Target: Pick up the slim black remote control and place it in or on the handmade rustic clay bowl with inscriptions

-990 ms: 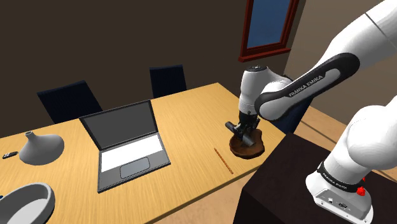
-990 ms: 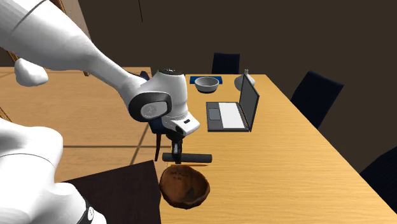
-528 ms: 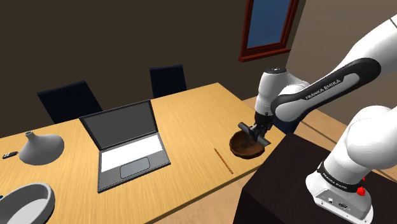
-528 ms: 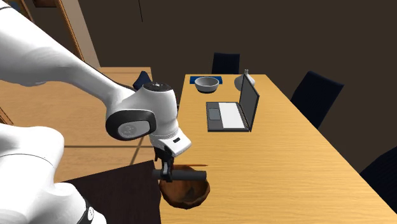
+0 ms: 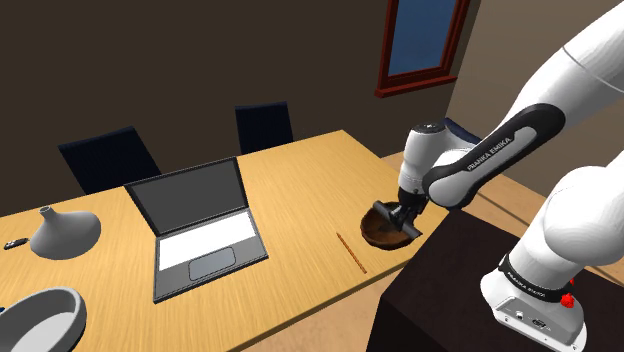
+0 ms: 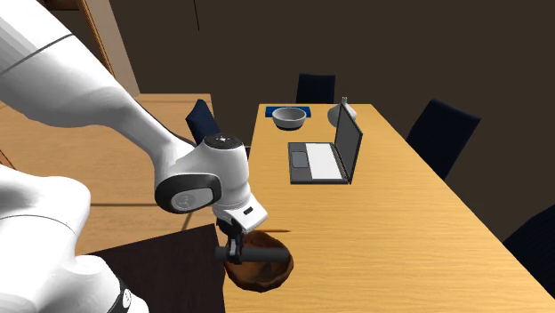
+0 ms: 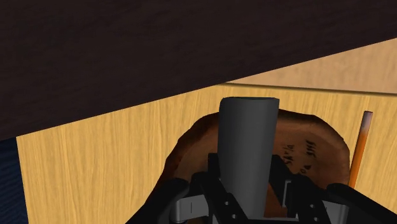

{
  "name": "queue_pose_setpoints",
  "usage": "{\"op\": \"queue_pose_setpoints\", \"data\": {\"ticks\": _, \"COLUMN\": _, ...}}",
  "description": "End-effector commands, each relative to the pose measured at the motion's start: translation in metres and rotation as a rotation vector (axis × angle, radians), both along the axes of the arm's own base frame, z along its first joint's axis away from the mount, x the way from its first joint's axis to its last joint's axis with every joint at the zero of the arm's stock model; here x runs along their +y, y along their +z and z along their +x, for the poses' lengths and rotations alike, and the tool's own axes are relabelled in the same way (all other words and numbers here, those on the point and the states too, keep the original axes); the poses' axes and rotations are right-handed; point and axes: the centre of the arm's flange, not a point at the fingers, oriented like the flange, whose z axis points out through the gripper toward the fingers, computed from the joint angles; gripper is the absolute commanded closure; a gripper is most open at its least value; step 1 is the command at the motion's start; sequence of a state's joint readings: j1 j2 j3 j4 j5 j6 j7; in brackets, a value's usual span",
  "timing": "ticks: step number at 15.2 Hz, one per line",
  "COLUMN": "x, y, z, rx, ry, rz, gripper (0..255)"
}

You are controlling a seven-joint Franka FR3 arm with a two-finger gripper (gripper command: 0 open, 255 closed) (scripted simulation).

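A slim black remote [image 7: 247, 145] lies level between my fingers, and my gripper [image 7: 247, 202] is shut on it. It hangs just over the brown clay bowl [image 7: 313, 147], whose inner wall carries dark inscriptions. In the second exterior view the remote [image 6: 267, 253] spans the bowl [image 6: 260, 275] near its rim, with my gripper [image 6: 234, 252] at its end. In the shoulder view the bowl [image 5: 384, 228] sits at the table's near corner beside the stand, and my gripper [image 5: 406, 216] is low over it.
An open laptop [image 5: 200, 232] stands mid-table. A pencil [image 5: 351, 253] lies between it and the bowl. A grey flask-shaped vessel [image 5: 62, 232] and a grey bowl [image 5: 40, 318] are at the shoulder view's left. Two dark chairs [image 5: 108, 153] stand behind the table. The dark stand [image 5: 450, 290] borders the bowl.
My gripper has carried the remote sideways and downward until it is just over the clay bowl. The bowl, laptop and pencil have stayed where they were.
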State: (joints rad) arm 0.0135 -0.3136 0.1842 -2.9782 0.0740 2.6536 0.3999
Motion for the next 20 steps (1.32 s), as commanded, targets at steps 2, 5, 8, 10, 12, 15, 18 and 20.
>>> {"op": "queue_pose_setpoints", "data": {"ticks": 2, "x": 0.0, "y": -0.005, "z": 0.0, "rx": -0.001, "ry": 0.0, "rz": 0.0, "gripper": 255}}
{"op": "queue_pose_setpoints", "data": {"ticks": 5, "x": 0.0, "y": -0.005, "z": 0.0, "rx": -0.001, "ry": 0.0, "rz": 0.0, "gripper": 255}}
{"op": "queue_pose_setpoints", "data": {"ticks": 8, "x": 0.0, "y": -0.005, "z": 0.0, "rx": -0.001, "ry": 0.0, "rz": 0.0, "gripper": 255}}
{"op": "queue_pose_setpoints", "data": {"ticks": 10, "x": 0.0, "y": -0.005, "z": 0.0, "rx": -0.001, "ry": 0.0, "rz": 0.0, "gripper": 0}}
{"op": "queue_pose_setpoints", "data": {"ticks": 12, "x": 0.0, "y": -0.005, "z": 0.0, "rx": -0.001, "ry": 0.0, "rz": 0.0, "gripper": 0}}
{"op": "queue_pose_setpoints", "data": {"ticks": 15, "x": 0.0, "y": 0.009, "z": 0.0, "rx": -0.001, "ry": 0.0, "rz": 0.0, "gripper": 0}}
{"op": "queue_pose_setpoints", "data": {"ticks": 18, "x": 0.001, "y": 0.045, "z": 0.001, "rx": -0.001, "ry": 0.0, "rz": 0.0, "gripper": 0}}
{"op": "queue_pose_setpoints", "data": {"ticks": 20, "x": 0.001, "y": 0.045, "z": 0.001, "rx": -0.001, "ry": 0.0, "rz": 0.0, "gripper": 0}}
